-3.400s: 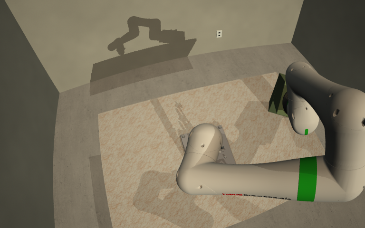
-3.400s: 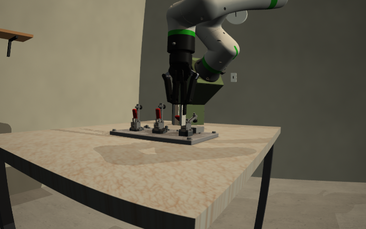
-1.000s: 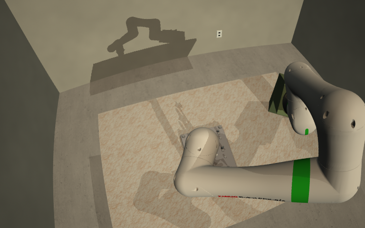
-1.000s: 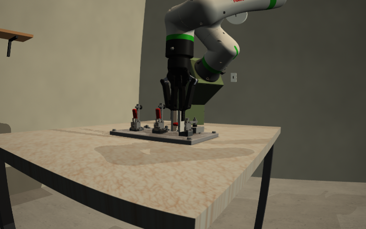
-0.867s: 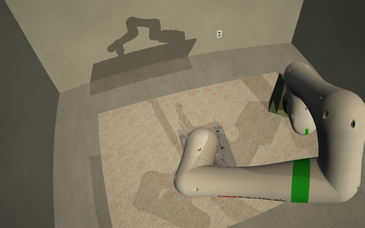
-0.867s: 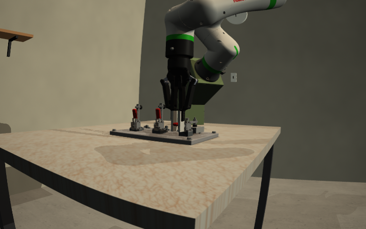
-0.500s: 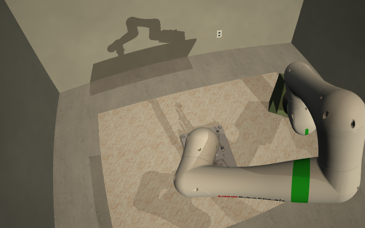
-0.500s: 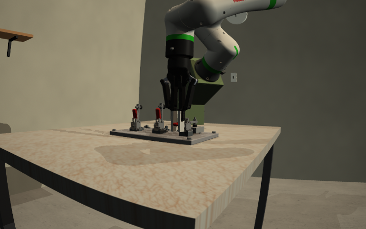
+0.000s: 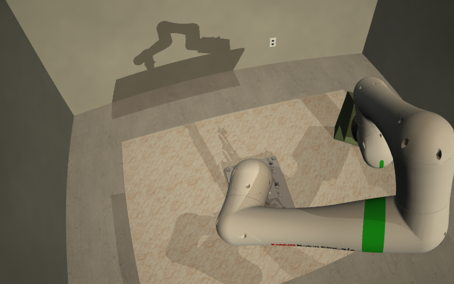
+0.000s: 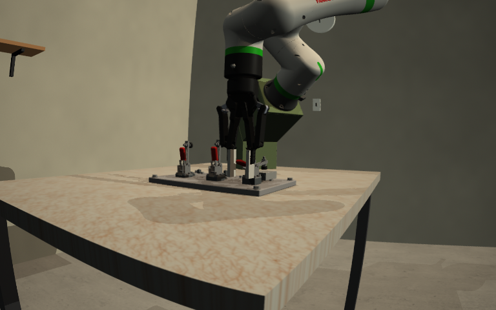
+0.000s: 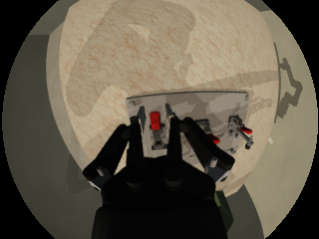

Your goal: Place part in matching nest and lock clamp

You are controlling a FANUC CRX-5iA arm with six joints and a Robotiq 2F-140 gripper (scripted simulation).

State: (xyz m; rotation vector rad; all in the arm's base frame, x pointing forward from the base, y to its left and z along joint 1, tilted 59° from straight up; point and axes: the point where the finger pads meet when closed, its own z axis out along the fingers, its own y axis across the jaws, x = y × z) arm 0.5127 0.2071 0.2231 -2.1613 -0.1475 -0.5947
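Hovering part-open and empty, my claw [image 10: 240, 166] straddles the lowered red handle [image 10: 240, 161] on the fixture [image 10: 219, 184]. I'd rise straight up without brushing it. I cannot make out the part, which is probably hidden in that nest.

The counter [image 10: 227, 241] has a pale, marbled top veined in reddish orange, a dark edge band and slim black legs [image 10: 357, 252]. It stands on a grey-beige floor [image 10: 420, 278] of large, faintly mottled slabs. One wall [image 10: 102, 91] is light beige and carries a wooden shelf [image 10: 20, 46] on a black bracket high up; the adjoining wall [image 10: 420, 128] is dark olive-grey with a small white outlet plate [image 10: 316, 104]. Light falls from one side, throwing soft shadows across the counter, the floor and the pale wall.
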